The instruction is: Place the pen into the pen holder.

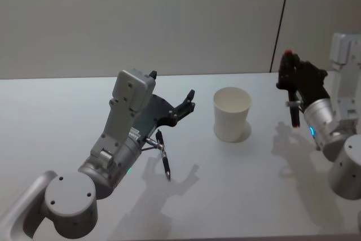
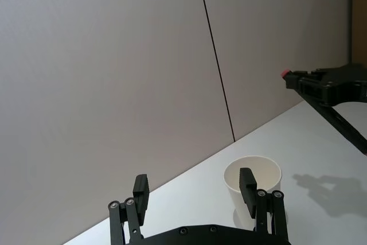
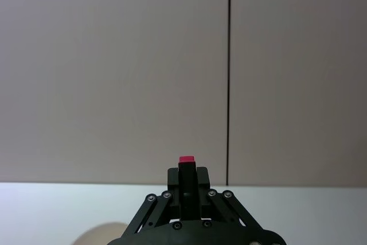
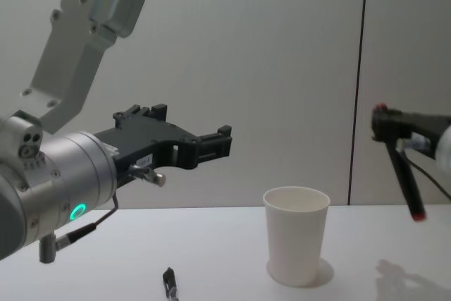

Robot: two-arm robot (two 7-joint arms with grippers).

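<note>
The pen holder is a white paper cup standing upright on the white table, also in the chest view and the left wrist view. To its right and above the table, my right gripper is shut on the red top end of a black pen that hangs down at a slant, its red lower tip clear of the cup. Left of the cup, my left gripper is raised and open, with nothing between its fingers.
A second black pen lies on the table under the left arm, left of the cup; its end shows in the chest view. A plain wall with a dark vertical seam stands behind the table.
</note>
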